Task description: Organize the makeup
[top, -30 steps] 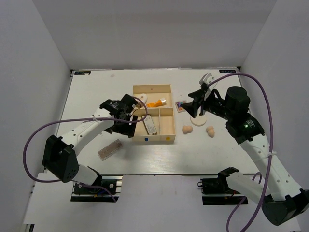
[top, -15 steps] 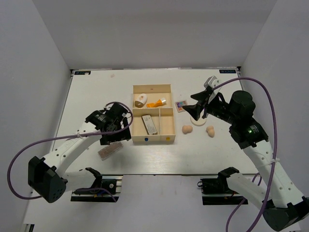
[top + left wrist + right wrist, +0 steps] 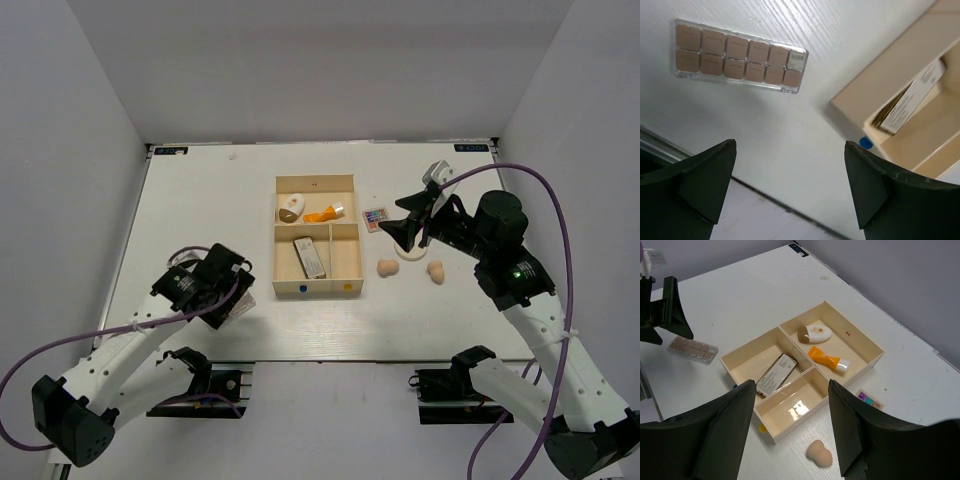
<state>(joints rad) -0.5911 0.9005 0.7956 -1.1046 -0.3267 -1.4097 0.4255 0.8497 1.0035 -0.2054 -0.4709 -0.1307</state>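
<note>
My left gripper [image 3: 232, 292] is open and empty, hovering near the front-left table edge. The speckled brown palette [image 3: 737, 56] lies flat just beyond it and is mostly hidden under it in the top view. My right gripper [image 3: 398, 222] is open and empty, held above the table right of the tray. The orange tube [image 3: 324, 213] and a cream oval item [image 3: 289, 210] lie in the tray's back compartment. The white-labelled flat case [image 3: 311, 257] lies in the front-left one. The multicolour palette [image 3: 376, 217], two peach sponges [image 3: 388, 267] [image 3: 436, 270] and the cream pad [image 3: 412, 250] lie on the table.
The pale wooden tray [image 3: 315, 182] stands mid-table; its front-right compartment [image 3: 800, 402] holds nothing. The table's front edge [image 3: 765, 192] runs near my left gripper. White walls stand on three sides.
My left arm has drawn back from the tray toward the front left and now hangs over the brown palette. My right gripper has barely moved.
</note>
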